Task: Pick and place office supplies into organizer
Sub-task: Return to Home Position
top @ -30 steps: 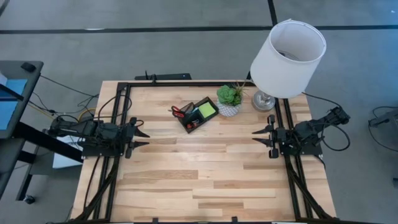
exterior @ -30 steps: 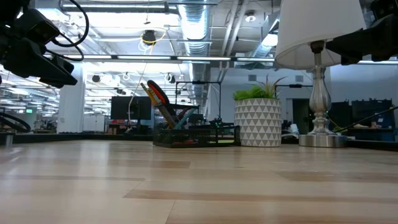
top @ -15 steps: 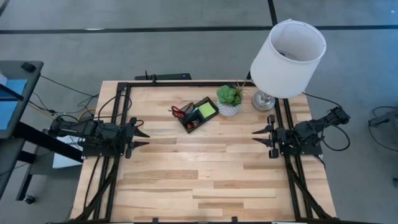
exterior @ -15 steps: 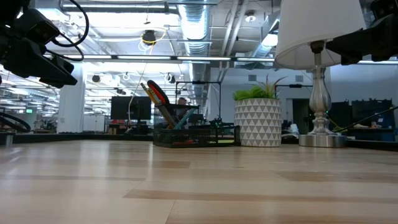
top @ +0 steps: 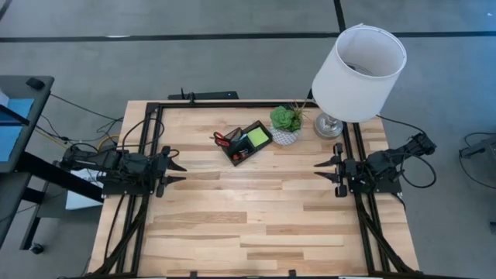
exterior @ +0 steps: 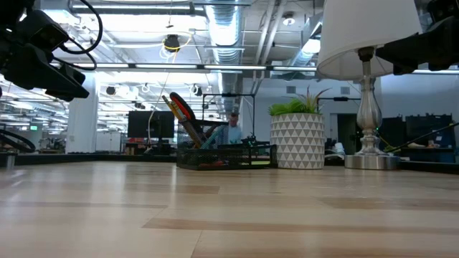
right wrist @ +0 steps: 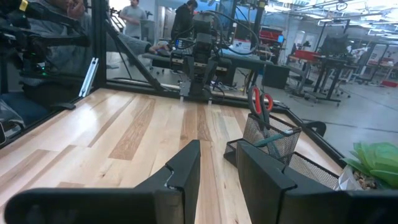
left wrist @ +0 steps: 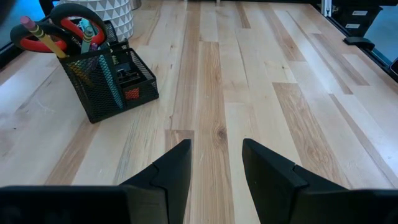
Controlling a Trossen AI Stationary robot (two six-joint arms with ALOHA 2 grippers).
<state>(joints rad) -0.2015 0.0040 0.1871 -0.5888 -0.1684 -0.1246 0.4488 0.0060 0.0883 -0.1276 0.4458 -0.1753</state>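
No shift since a moment back: red-handled scissors (top: 222,139) and lime-green sticky pad (top: 259,138) inside black mesh organizer (top: 239,154) — left gripper (top: 180,172), right gripper (top: 318,170) well clear either side, slightly parted, empty. Seems finished.

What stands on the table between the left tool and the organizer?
Nothing visible does. From the open left tool, at the table's left side, only bare table lies up to the organizer.
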